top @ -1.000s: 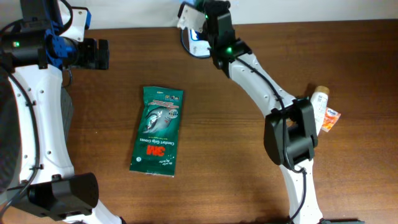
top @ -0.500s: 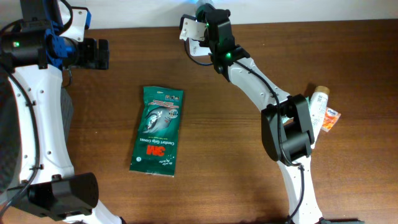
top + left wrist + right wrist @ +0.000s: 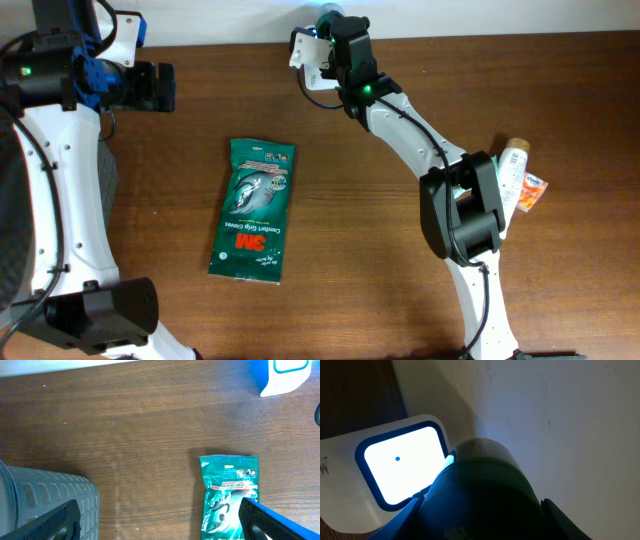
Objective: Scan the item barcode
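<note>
Right gripper is pinching a dark green bottle, just right of the scanner, whose window glows white.

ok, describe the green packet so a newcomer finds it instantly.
On the brown wooden table, look just left of centre. The green packet lies flat there on its own, with a red 3M logo near its lower end. The bottle at the right edge is pale, not green.

This looks like a lab bench staged as a shop checkout: wooden table, barcode scanner, packaged gloves, grey basket.
</note>
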Controlling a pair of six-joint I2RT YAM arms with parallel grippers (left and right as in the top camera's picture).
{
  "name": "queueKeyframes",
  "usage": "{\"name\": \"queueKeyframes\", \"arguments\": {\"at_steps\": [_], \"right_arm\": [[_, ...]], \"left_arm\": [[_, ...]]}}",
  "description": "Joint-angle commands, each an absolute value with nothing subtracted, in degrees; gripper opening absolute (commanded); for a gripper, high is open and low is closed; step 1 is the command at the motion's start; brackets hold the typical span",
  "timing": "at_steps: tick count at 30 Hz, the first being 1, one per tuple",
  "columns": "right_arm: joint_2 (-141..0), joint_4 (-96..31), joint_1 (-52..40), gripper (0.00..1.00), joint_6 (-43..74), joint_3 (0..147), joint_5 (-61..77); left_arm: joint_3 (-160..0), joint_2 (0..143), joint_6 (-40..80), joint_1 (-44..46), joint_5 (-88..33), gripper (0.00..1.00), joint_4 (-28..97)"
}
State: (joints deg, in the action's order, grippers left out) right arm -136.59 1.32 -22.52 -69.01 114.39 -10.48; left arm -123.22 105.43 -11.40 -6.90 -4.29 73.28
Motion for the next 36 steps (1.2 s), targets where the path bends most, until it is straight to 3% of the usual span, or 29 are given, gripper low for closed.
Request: {"name": "queueKeyframes", "arguments": {"at_steps": [1, 3, 6, 12, 16, 24, 25, 28, 29, 30, 34, 36], "right_arm": [[-135.90, 2.37, -22.48, 0.41, -68.77, 114.54, -10.76], [-133.51, 2.15, -22.48, 0.38, -66.76, 114.54, -10.44], [-125.99, -3.51, -22.48, 0.39, -54.85, 114.54, -6.81], [-110.45, -52.51, -22.41, 0.39, -16.64, 114.54, 7.33], [-114.80, -74.46, -19.38, 0.36, -13.19, 114.52, 6.07], [-126.93, -74.83, 2.81, 0.36, 0.97, 114.52, -0.69], [-127.57, -74.76, 4.27, 0.41, 0.97, 114.52, -0.67], [-127.63, -74.56, 5.28, 0.76, 0.95, 114.54, -0.67], [-127.55, -74.72, 5.28, 0.92, 0.97, 114.87, -0.60], [-127.31, -76.25, 5.28, 0.98, 1.26, 118.04, 1.52], [-126.78, -84.71, 4.49, 0.98, 2.04, 135.92, 10.96], [-126.80, -84.84, 1.87, 0.98, 2.04, 136.86, 26.26]], "left_arm": [[-123.42, 105.03, -12.32, -7.31, -4.73, 0.99, 73.21], [-123.42, 105.03, -12.32, -7.31, -4.73, 0.99, 73.19], [-123.42, 105.03, -12.32, -7.31, -4.73, 0.99, 73.19], [-123.42, 105.03, -12.32, -7.31, -4.73, 0.99, 73.19], [-123.42, 105.03, -12.32, -7.31, -4.73, 0.99, 73.19], [-123.42, 105.03, -12.32, -7.31, -4.73, 0.99, 73.19], [-123.42, 105.03, -12.32, -7.31, -4.73, 0.99, 73.19], [-123.42, 105.03, -12.32, -7.31, -4.73, 0.99, 73.19], [-123.42, 105.03, -12.32, -7.31, -4.73, 0.99, 73.19], [-123.42, 105.03, -12.32, -7.31, -4.73, 0.99, 73.19], [-123.42, 105.03, -12.32, -7.31, -4.73, 0.99, 73.21], [-123.42, 105.03, -12.32, -7.31, -4.73, 0.99, 73.19]]}}
